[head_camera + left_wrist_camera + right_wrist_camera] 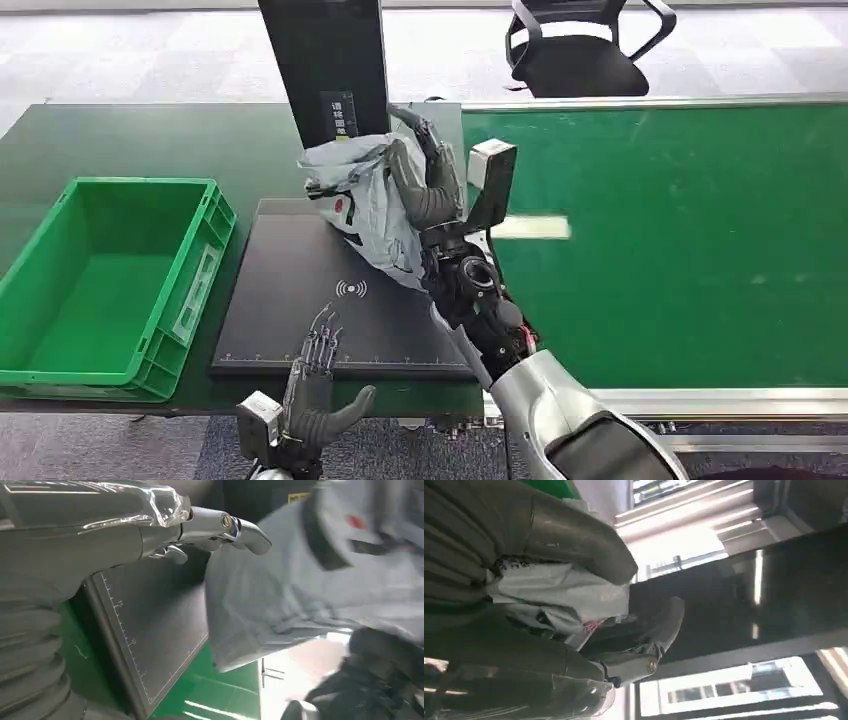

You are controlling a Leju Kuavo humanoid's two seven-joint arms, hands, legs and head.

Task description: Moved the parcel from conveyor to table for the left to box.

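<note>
Right hand (428, 180) is wrapped around the parcel (365, 195), dark fingers clamped across its crumpled top. It's a soft grey plastic mailer, wrinkled, with a red mark on its side. The bag hangs from that grip over the far edge of the black scanner pad (330, 300), on the counter (150, 140) beside the green conveyor (680, 230). Left hand (315, 385) waits at the pad's near edge, fingers spread, holding nothing. Green box (100, 280) sits left.

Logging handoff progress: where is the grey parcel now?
Head view: the grey parcel is gripped by the right hand above the black pad, right of the green crate.
</note>
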